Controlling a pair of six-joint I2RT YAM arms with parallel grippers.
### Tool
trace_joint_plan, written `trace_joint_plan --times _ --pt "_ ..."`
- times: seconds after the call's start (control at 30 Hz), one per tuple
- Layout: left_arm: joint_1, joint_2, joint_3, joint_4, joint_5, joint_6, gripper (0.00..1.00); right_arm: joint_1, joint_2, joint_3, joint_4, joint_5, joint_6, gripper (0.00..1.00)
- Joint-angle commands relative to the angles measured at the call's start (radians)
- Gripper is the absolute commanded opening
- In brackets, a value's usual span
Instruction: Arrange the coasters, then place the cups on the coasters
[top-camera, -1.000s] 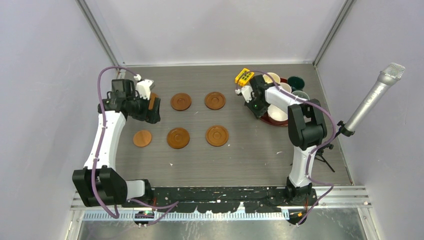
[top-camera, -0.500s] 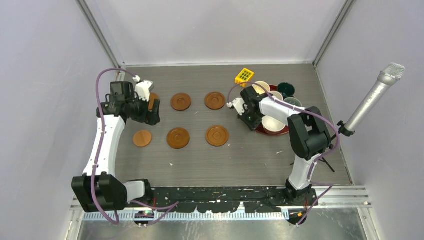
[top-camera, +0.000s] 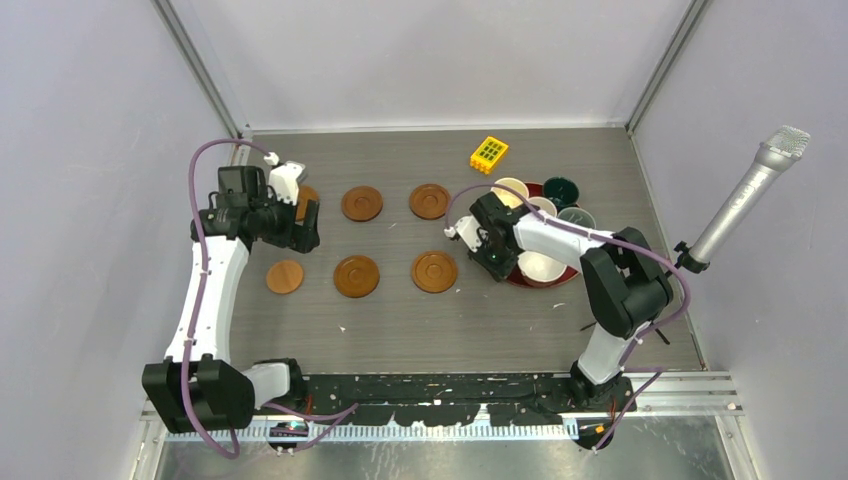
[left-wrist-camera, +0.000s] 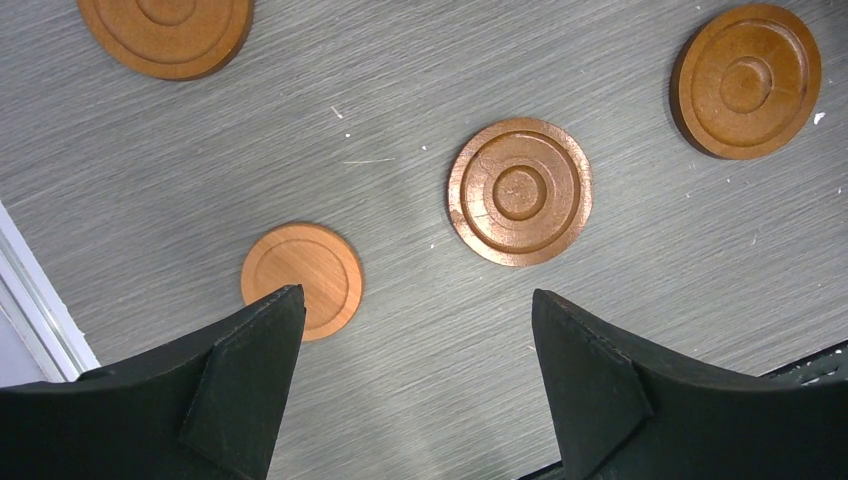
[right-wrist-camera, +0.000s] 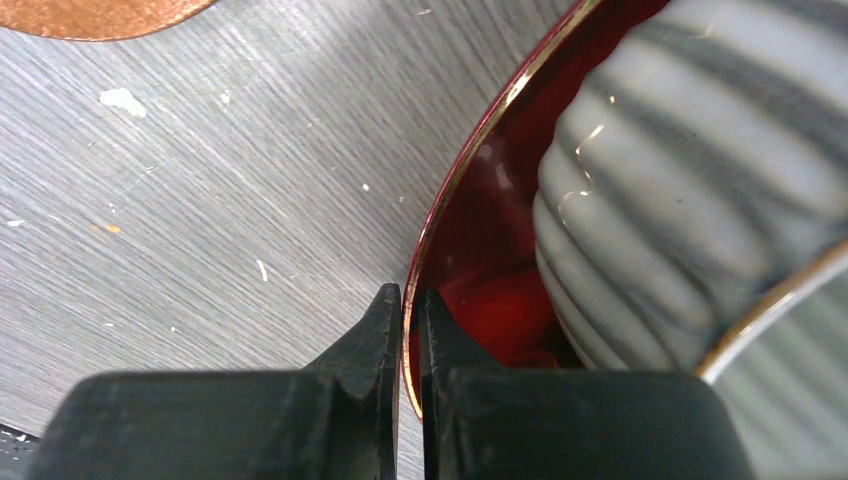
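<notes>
- Left jaws gape wide above the desk (top-camera: 400, 320), at the far-left end of six coasters (top-camera: 356, 276) laid in two rows.
- Right jaws pinch the rim of the red tray (right-wrist-camera: 480, 240) — the cups (top-camera: 541, 268) stand crowded on it.

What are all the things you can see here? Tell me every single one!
coasters: six, brown, two rows on the left half; one partly hidden
tray: one, red with a gold rim, right side
cups: at least five showing, cream, white, teal, pale green, crowded on the tray
toy block: one, yellow, far side
microphone: one, silver, beyond the right edge
table: one, grey, under everything
left hand: one, black, open above the coasters
right hand: one, black, shut on the tray's rim
</notes>
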Motion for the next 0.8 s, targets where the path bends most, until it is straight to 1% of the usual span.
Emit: trace_joint_plan --times 0.0,0.27,0.33,0.5,0.63,0.77 --pt "-0.002 -0.027 0.004 0.005 0.024 0.008 0.86 0.051 -0.029 -0.051 -0.11 -0.192 0.077 0.01" --pt "-0.003 -0.027 0.015 -0.007 0.024 0.011 0.86 0.105 -0.062 -0.105 -0.096 -0.2 0.1 0.01" --pt "-0.002 -0.029 0.014 -0.009 0.024 0.014 0.86 0.107 -0.067 -0.109 -0.097 -0.198 0.104 0.03" --pt "-0.003 -0.03 0.017 -0.016 0.024 0.016 0.86 0.106 -0.09 -0.071 -0.126 -0.189 0.119 0.2" --pt "-0.003 -0.025 0.029 -0.023 0.028 0.028 0.87 0.106 -0.136 0.004 -0.186 -0.206 0.132 0.37" --pt "-0.003 -0.017 0.054 -0.045 0.032 0.052 0.9 0.107 -0.161 0.112 -0.275 -0.226 0.135 0.47"
